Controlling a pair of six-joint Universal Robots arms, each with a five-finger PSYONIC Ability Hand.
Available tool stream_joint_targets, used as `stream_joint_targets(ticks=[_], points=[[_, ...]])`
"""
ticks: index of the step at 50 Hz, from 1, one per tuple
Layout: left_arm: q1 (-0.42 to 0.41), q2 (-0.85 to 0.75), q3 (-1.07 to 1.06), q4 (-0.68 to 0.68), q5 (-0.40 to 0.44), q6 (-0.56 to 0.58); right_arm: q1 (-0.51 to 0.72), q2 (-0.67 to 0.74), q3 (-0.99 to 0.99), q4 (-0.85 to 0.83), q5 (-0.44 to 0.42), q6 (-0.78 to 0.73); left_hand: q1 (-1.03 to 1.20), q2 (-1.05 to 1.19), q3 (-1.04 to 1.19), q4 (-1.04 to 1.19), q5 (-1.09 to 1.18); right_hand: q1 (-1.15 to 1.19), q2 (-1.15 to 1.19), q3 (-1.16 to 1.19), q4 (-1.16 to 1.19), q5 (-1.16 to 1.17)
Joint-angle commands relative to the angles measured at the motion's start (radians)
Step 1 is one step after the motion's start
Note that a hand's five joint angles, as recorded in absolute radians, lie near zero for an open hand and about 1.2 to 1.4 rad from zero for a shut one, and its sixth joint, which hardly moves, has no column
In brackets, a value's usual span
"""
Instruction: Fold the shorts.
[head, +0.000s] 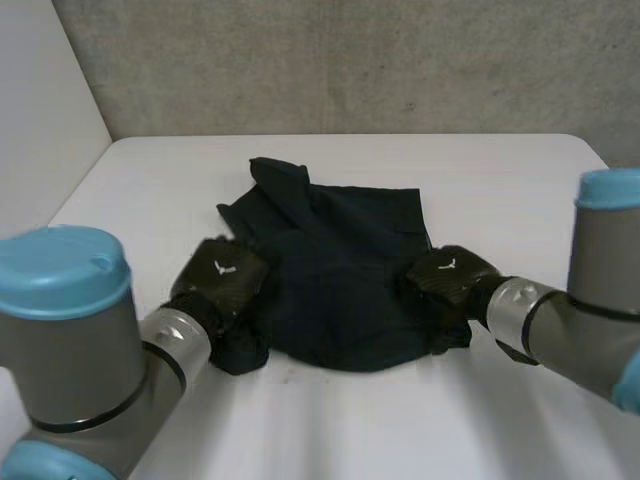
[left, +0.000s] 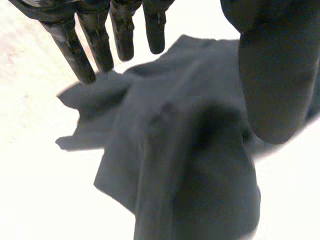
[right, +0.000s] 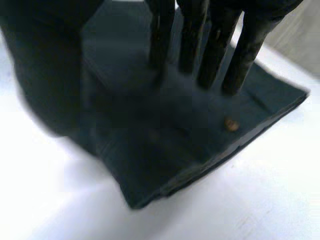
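Shorts (head: 340, 270) lie dark and rumpled mid-counter (head: 500, 190), one part bunched up toward the far side, concrete wall (head: 350, 60) behind. My L robot hand (head: 218, 275) sits at the shorts' near-left edge, w/ a lump of cloth just beside the wrist. In the L wrist view its fingers (left: 97, 45) are straight and spread and the thumb (left: 280, 80) is held well apart. The cloth lies under the palm, nothing pinched, and the tips reach the cloth's edge. My R robot hand (head: 450, 278) is on the near-right edge. In the R wrist view its fingers (right: 245, 55) are straight, side by side, tips down on the fabric, w/ the thumb (right: 45, 75) off to the side and no pinch. A small tan dot (right: 230, 124) sits on the cloth just beyond the fingertips, near a flat hem edge.
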Motion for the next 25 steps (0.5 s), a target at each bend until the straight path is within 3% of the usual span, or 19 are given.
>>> stream_joint_targets(ticks=[1,5,12,19,25], points=[[0.022,0.134,-0.07,-0.001,0.003,-0.137,-0.124,-0.298,0.28,-0.304,-0.009,0.134,-0.025,-0.05,-0.055,-0.046,-0.044,-0.194,-0.279,-0.304,-0.306,-0.312],[0.064,0.182,-0.13,-0.001,-0.018,-0.148,-0.176,-0.372,0.349,-0.275,-0.006,0.139,-0.025,-0.05,-0.055,-0.046,-0.044,-0.2,-0.285,-0.309,-0.312,-0.318],[0.172,0.206,-0.233,0.004,0.0,-0.203,-0.175,-0.372,0.446,-0.227,-0.026,0.126,-0.008,-0.033,-0.038,-0.028,-0.027,-0.17,-0.255,-0.28,-0.283,-0.289],[0.177,0.133,-0.247,0.006,0.003,-0.333,-0.167,-0.268,0.486,-0.273,-0.017,0.062,0.016,-0.009,-0.014,-0.005,-0.003,-0.068,-0.153,-0.178,-0.18,-0.186],[0.186,0.062,-0.217,0.007,0.011,-0.396,-0.164,-0.202,0.512,-0.411,-0.02,0.067,0.08,0.055,0.05,0.06,0.061,0.044,-0.041,-0.066,-0.069,-0.075]])
